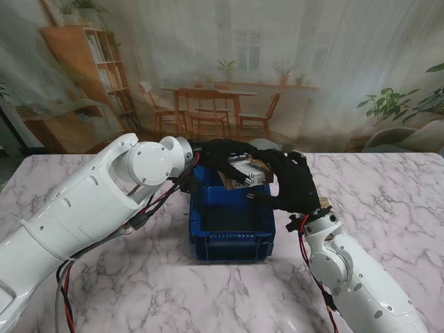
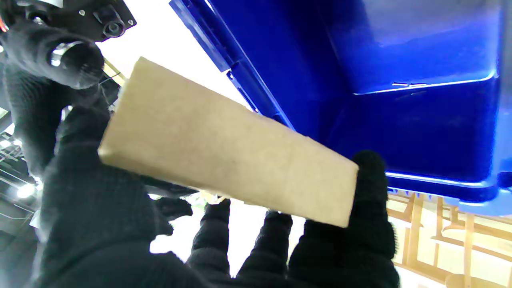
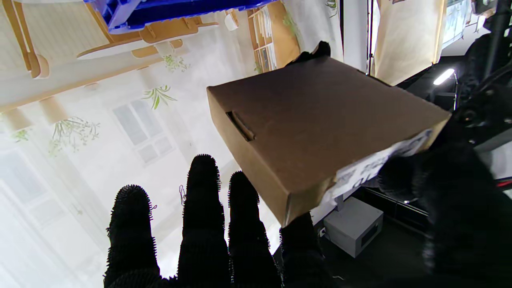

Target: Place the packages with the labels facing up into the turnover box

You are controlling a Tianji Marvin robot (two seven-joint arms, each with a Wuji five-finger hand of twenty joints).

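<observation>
- My left hand held one cardboard package over the far end of the blue turnover box.
- In the left wrist view, my left hand's fingertips curled around one narrow edge of the package, thumb on the other side.
- In the right wrist view, my right hand was opening by the package with thumb just off its white label; three fingers stood free beside it.
- The box interior lay just beyond my left hand.
</observation>
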